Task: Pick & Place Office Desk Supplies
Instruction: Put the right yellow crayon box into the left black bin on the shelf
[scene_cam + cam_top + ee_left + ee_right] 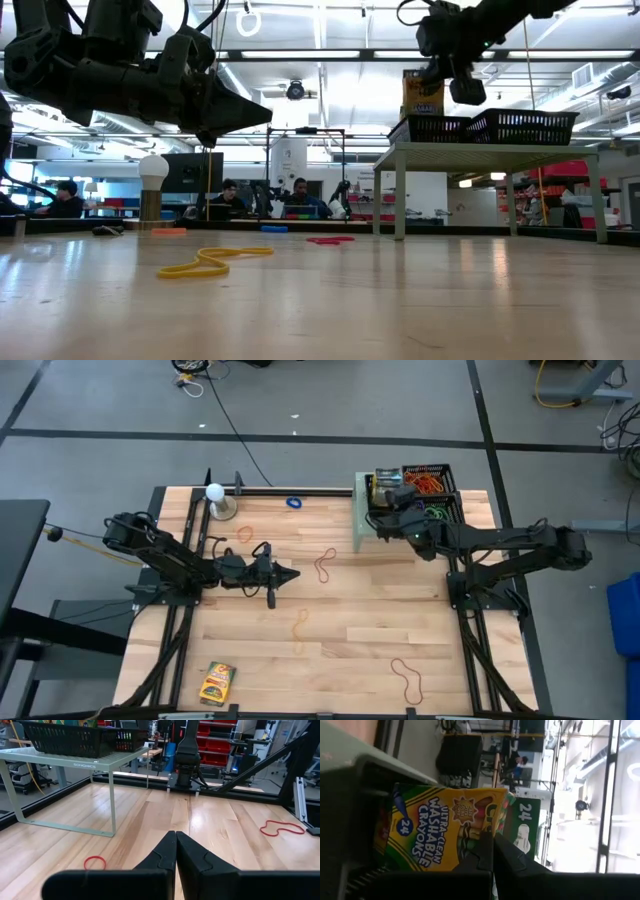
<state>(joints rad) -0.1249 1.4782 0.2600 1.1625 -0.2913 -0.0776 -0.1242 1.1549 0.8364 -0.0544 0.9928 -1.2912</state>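
Observation:
A yellow crayon box (435, 835) stands upright in the black basket (425, 485) on the pale green stand (360, 520) at the far right. A second box (525, 830) stands behind it. My right gripper (490, 837) is shut, empty, right in front of the first box. Another crayon box (217, 682) lies flat near the front left edge. Rubber bands lie loose on the wood: red (325, 565), orange (300, 625), brown-red (408, 678), blue (293, 502). My left gripper (290, 573) hovers shut and level above the table's left half, empty. My right gripper's shut fingertips (482, 847) stand before the printed face of the crayon box (462, 827). I cannot tell whether they touch it. Nothing is between the fingers.
A white ball on a small stand (215, 495) sits at the far left, with an orange band (243, 533) near it. The green stand's legs (112, 805) rise from the table at the right. People sit at desks beyond the far edge.

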